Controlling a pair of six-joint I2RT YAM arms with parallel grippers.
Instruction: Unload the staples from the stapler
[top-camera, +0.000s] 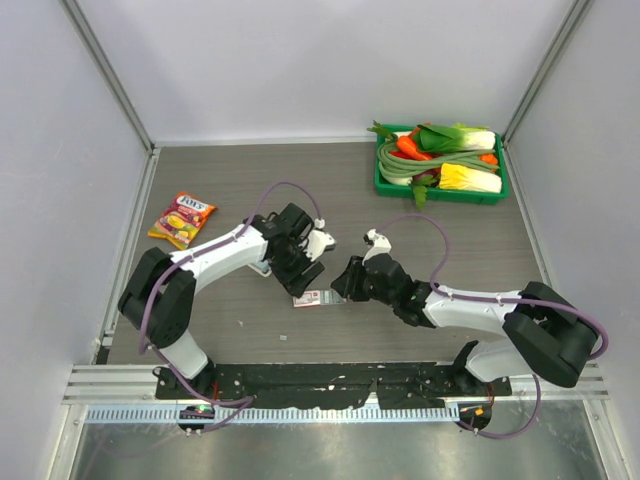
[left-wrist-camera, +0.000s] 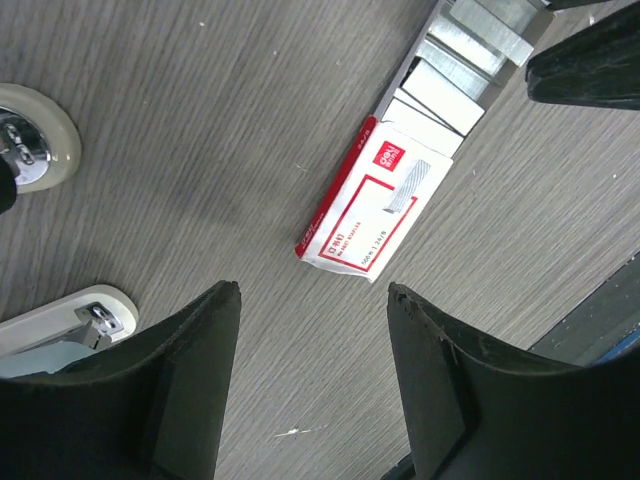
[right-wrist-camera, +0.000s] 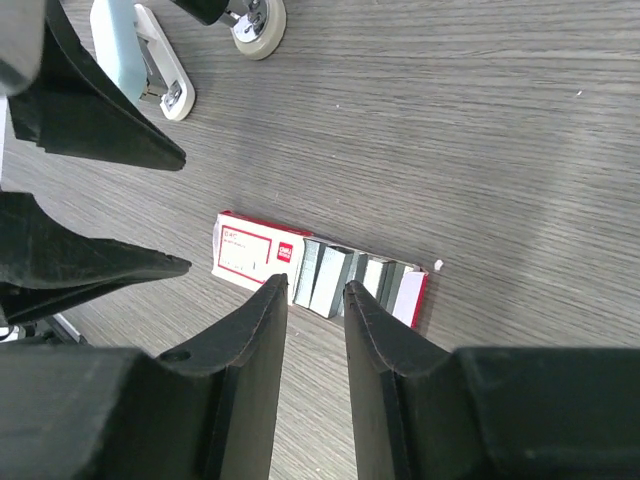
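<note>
The stapler (right-wrist-camera: 140, 55), pale blue on top and white beneath, lies on the table at the top left of the right wrist view. Its end also shows at the lower left of the left wrist view (left-wrist-camera: 60, 325). My left arm hides it in the top view. Silvery staple strips (right-wrist-camera: 335, 275) sit in the slid-out tray of a red-and-white box (right-wrist-camera: 250, 255), also seen in the left wrist view (left-wrist-camera: 470, 50). One loose staple bit (left-wrist-camera: 290, 432) lies on the table. My left gripper (left-wrist-camera: 313, 290) is wide open and empty just short of the box (left-wrist-camera: 370, 215). My right gripper (right-wrist-camera: 315, 287) is narrowly open and empty, tips just short of the strips.
A round cream-rimmed piece with a metal centre (left-wrist-camera: 30, 150) lies near the stapler. The box (top-camera: 308, 298) sits between the left gripper (top-camera: 300, 270) and the right gripper (top-camera: 342, 282). A green tray of vegetables (top-camera: 440, 192) is at the back right, and a candy bag (top-camera: 183, 218) at the left.
</note>
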